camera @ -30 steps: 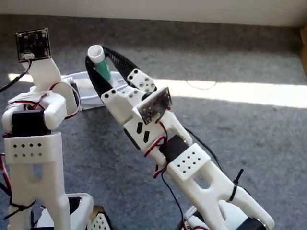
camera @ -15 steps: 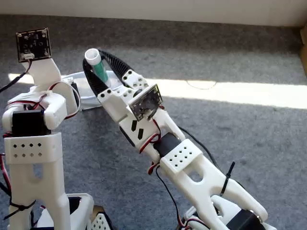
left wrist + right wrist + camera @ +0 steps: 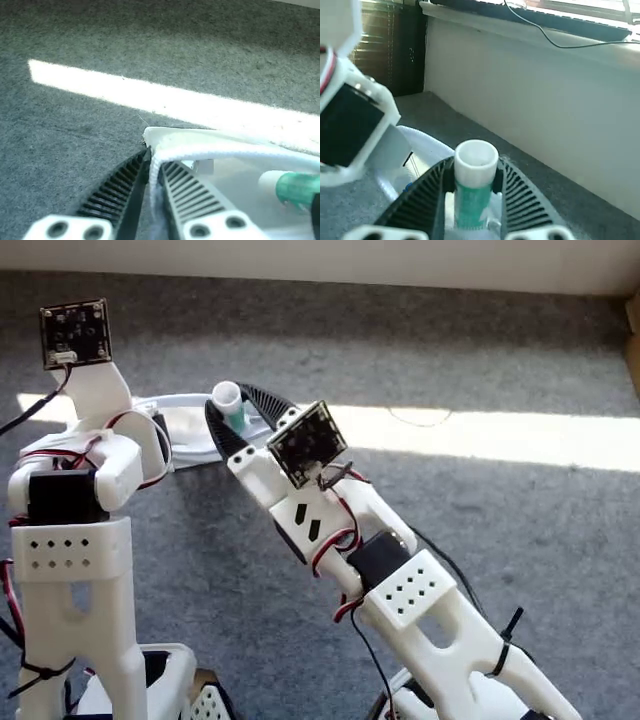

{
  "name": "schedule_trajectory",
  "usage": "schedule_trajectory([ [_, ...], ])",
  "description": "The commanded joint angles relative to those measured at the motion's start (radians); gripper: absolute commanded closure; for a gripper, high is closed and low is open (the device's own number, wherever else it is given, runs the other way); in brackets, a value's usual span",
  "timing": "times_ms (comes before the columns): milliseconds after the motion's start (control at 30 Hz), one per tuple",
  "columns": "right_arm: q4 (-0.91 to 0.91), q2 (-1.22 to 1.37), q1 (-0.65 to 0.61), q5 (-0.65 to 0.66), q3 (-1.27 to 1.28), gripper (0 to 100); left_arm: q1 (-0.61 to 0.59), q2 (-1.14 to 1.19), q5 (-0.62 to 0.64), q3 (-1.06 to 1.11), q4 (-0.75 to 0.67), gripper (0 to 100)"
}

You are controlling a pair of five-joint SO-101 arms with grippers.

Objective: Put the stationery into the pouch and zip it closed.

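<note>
A clear pouch (image 3: 188,430) with a white zip edge lies on the grey carpet behind the two arms. My left gripper (image 3: 152,172) is shut on the pouch rim (image 3: 165,145) at one end, holding it up. My right gripper (image 3: 240,420) is shut on a glue stick (image 3: 231,405) with a green body and a white cap. In the right wrist view the glue stick (image 3: 474,187) stands upright between the ribbed fingers (image 3: 522,200), just over the pouch opening (image 3: 427,150). The green and white glue stick (image 3: 290,187) also appears inside the pouch mouth in the left wrist view.
Grey carpet (image 3: 480,370) with a bright sunlit strip (image 3: 500,435) runs behind the arms. A pale wall (image 3: 545,100) stands beyond the pouch, with a thin cable (image 3: 560,42) on its ledge. The left arm's body (image 3: 70,500) stands close to the pouch.
My right gripper has swung down and slightly right with the glue stick, bringing it from above the pouch into its opening. The left arm has kept still.
</note>
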Motion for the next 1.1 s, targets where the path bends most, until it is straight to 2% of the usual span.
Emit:
schedule_trajectory([
  [0, 0.018, -0.028, 0.013, 0.086, -0.010, 99.2, -0.019, 0.005, -0.009, 0.007, -0.003, 99],
  [300, 0.065, -0.036, 0.013, 0.103, -0.008, 98.3, -0.022, 0.005, -0.009, 0.007, -0.003, 99],
  [533, 0.305, -0.038, 0.013, 0.103, -0.070, 79.6, -0.019, 0.005, -0.009, 0.007, -0.003, 99],
  [667, 0.407, -0.065, 0.018, 0.098, -0.127, 79.6, -0.019, 0.005, -0.009, 0.007, -0.003, 99],
  [1067, 0.628, -0.369, 0.019, 0.097, -0.142, 79.6, -0.022, 0.005, -0.009, 0.008, -0.003, 99],
])
